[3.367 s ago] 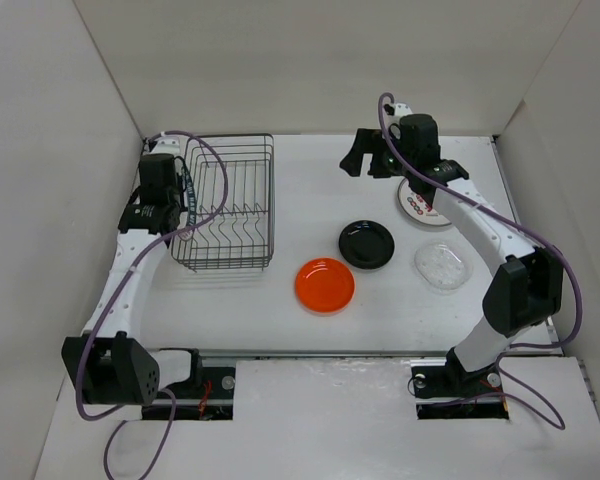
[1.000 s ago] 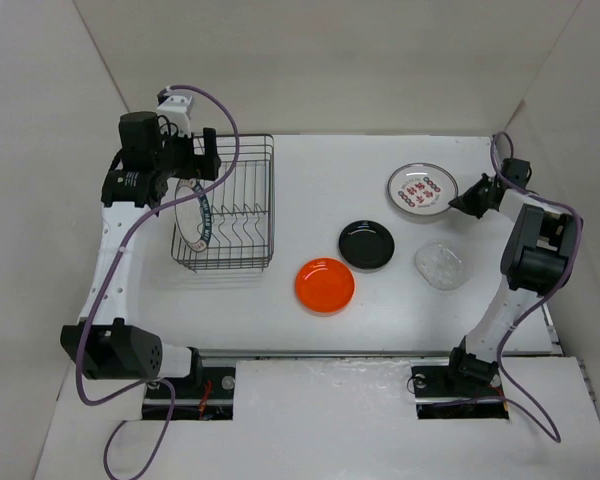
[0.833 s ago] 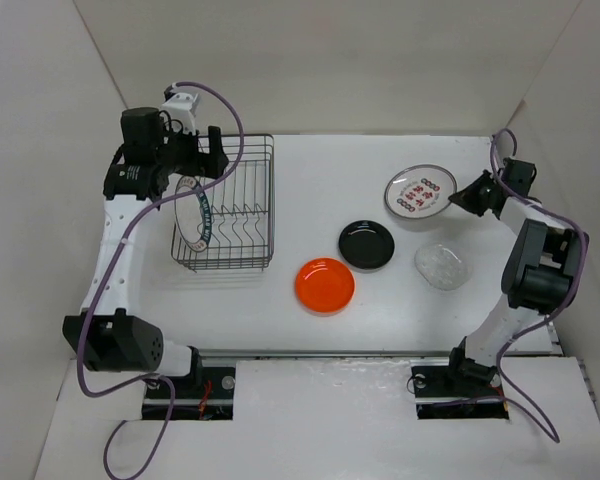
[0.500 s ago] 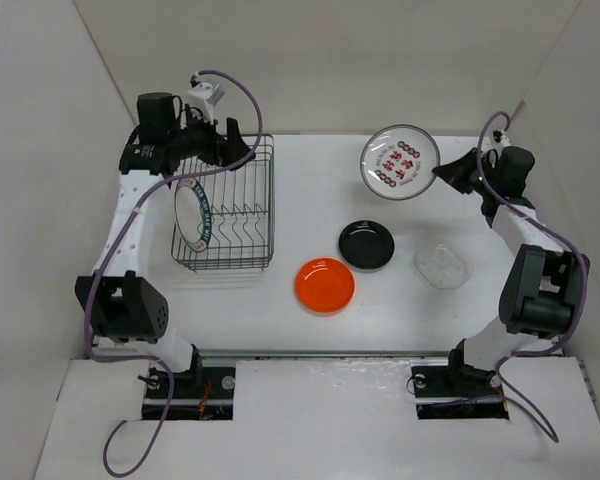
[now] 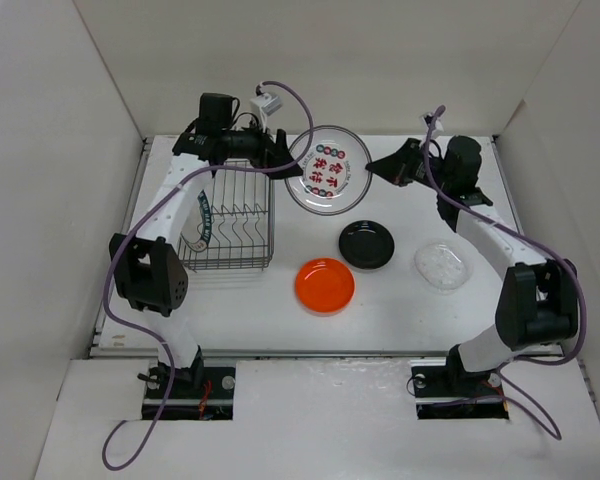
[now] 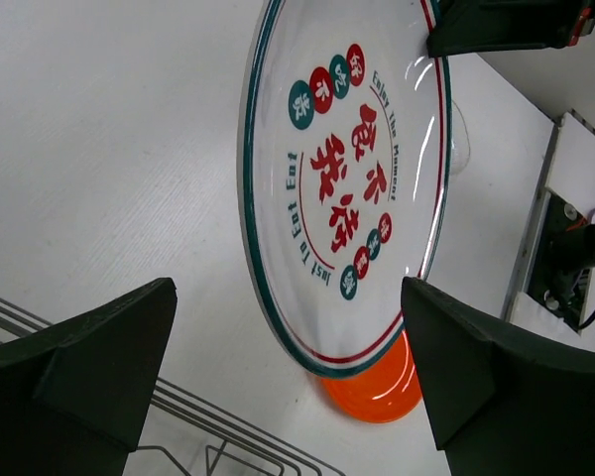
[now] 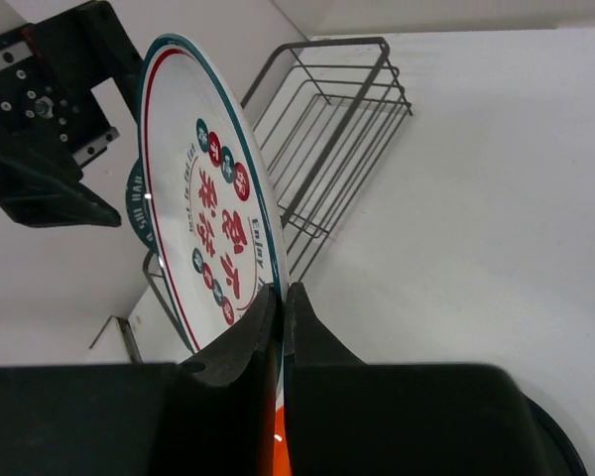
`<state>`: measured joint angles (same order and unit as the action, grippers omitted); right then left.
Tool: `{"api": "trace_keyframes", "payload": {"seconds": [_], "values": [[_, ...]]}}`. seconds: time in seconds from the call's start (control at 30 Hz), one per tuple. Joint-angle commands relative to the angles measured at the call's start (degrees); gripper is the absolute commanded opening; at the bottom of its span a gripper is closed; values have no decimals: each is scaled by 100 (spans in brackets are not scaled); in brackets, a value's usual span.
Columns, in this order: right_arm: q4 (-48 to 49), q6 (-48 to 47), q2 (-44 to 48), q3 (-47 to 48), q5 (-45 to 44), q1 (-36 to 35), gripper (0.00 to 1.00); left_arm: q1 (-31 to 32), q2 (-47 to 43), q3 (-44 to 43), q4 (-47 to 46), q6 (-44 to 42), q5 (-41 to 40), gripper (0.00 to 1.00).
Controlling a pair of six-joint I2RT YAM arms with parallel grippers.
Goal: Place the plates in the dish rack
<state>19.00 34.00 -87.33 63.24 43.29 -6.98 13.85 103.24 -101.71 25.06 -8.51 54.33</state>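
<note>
A white table [image 5: 280, 320] boxed in by white walls holds everything. Nearest the arms' bases lies the orange plate [image 5: 325, 284], with the clear plate [image 5: 441, 266] off to its right and the black plate [image 5: 367, 243] just behind, between the two. On the left stands the dish rack [image 5: 230, 215], the patterned-rim plate [image 5: 198, 222] upright at its left end. Farther back, the right gripper [image 5: 383, 166] pinches the rim of the white plate with red marks [image 5: 328, 183], holding it face up in the air near the rack's far right corner. The left gripper [image 5: 278, 152], fingers spread wide, faces that plate from the other side.
</note>
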Motion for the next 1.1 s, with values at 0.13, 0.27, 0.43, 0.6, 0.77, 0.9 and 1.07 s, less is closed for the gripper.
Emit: {"api": "trace_keyframes", "payload": {"seconds": [0.13,0.27,0.43,0.6,0.77,0.9,1.07], "values": [[1166,458,-126,443,145,-339,0,-5,29,-253,-186,-19,351,29],[1360,652,-249,443,145,-400,0,-5,-40,-253,-54,-19,140,0],[994,652,-311,496,-302,-453,100,-5,-769,203,-54,375,-1157,0],[-1028,-428,-144,970,-1689,-663,100,-5,-1980,687,410,632,-4861,0],[-1890,-631,-30,1050,-2456,-734,100,-197,-2694,995,1000,834,-6592,0],[-2128,-631,-143,1111,-2527,-786,100,-268,-3178,1434,1080,939,-7417,0],[-2182,-631,-144,1111,-2527,-787,100,-268,-3284,2155,888,992,-8184,0]]}}
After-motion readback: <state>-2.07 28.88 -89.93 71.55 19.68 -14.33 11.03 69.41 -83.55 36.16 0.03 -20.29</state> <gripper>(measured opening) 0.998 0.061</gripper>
